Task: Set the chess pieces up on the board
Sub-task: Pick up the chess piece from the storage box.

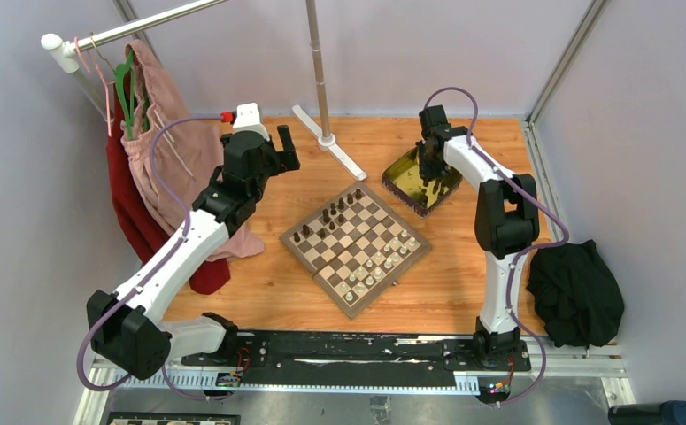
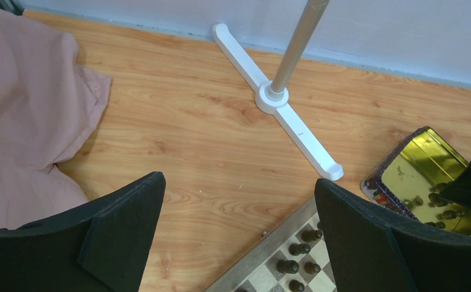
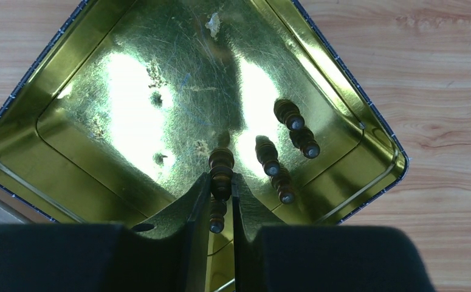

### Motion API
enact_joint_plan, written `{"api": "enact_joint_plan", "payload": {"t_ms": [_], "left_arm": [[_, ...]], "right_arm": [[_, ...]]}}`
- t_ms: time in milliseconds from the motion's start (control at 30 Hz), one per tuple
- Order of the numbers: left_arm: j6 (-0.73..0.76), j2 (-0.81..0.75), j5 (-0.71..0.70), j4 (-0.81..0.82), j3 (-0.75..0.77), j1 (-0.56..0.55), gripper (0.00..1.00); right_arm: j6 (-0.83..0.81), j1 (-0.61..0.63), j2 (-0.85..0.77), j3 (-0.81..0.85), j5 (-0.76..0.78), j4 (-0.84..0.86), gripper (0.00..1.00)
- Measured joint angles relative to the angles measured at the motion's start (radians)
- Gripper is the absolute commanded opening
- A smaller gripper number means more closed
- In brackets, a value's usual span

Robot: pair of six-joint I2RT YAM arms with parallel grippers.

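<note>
The board [image 1: 357,247] lies as a diamond mid-table, dark chess pieces [image 1: 330,217] on its far-left side and pale ones [image 1: 383,262] on its near-right side. My right gripper [image 1: 427,173] reaches down into the gold tin [image 1: 399,180]. In the right wrist view its fingers [image 3: 220,177] are shut on a dark brown piece [image 3: 221,165], lifted off the tin's floor [image 3: 129,91]. Several more dark pieces [image 3: 268,157] lie in the tin. My left gripper [image 1: 286,146] hangs open and empty [image 2: 239,180] over bare table past the board's far-left edge [image 2: 269,255].
A clothes rack's white cross foot and pole [image 1: 327,140] stand behind the board. Pink and red garments [image 1: 171,159] hang at the left, draping onto the table [image 2: 20,121]. A black cloth [image 1: 578,292] lies at the right edge.
</note>
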Motion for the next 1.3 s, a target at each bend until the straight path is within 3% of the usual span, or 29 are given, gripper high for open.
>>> {"api": "enact_joint_plan", "payload": {"t_ms": [767,1300], "left_arm": [[-0.040,-0.032,-0.012,0.002,-0.036,0.013,1.00],[-0.088,-0.084,-0.042,-0.010,-0.064,0.034,1.00]], "right_arm": [[-0.027,0.012,-0.053,0.018,-0.003,-0.030,0.00],[-0.077,0.127,-0.087,0.111,0.018,-0.099,0.00]]}}
